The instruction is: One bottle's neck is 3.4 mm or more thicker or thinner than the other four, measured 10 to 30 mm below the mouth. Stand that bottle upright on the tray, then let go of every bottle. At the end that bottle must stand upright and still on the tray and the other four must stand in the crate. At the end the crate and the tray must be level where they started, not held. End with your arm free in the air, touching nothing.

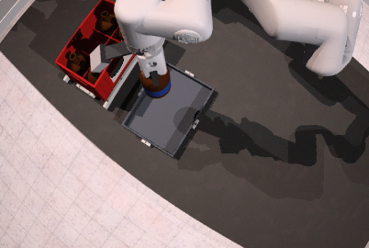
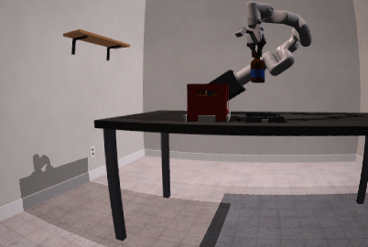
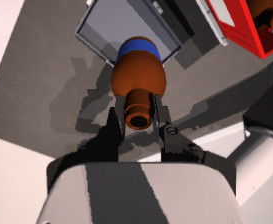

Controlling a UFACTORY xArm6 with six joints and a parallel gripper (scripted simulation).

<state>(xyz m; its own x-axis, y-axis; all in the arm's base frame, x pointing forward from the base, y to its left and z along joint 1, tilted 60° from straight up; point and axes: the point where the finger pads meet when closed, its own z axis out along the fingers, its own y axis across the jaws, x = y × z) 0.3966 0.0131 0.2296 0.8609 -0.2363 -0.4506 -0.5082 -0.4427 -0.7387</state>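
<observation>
My gripper (image 3: 138,104) (image 2: 256,53) is shut on the neck of a brown bottle with a blue label band (image 3: 138,67) (image 1: 156,85) (image 2: 257,72). The bottle hangs upright, high above the table, over the near-crate edge of the dark grey tray (image 1: 158,122) (image 3: 117,22) (image 2: 258,117). The red crate (image 1: 75,39) (image 2: 207,101) (image 3: 237,25) stands left of the tray. Several brown bottles (image 1: 106,18) (image 1: 75,60) (image 3: 269,15) stand in its cells; the arm hides part of the crate in the overhead view.
The black table (image 1: 257,122) (image 2: 151,122) carries the crate and tray side by side. The robot's white arm (image 1: 285,12) reaches over from the far right. A wall shelf (image 2: 96,39) and a clock hang on the left wall.
</observation>
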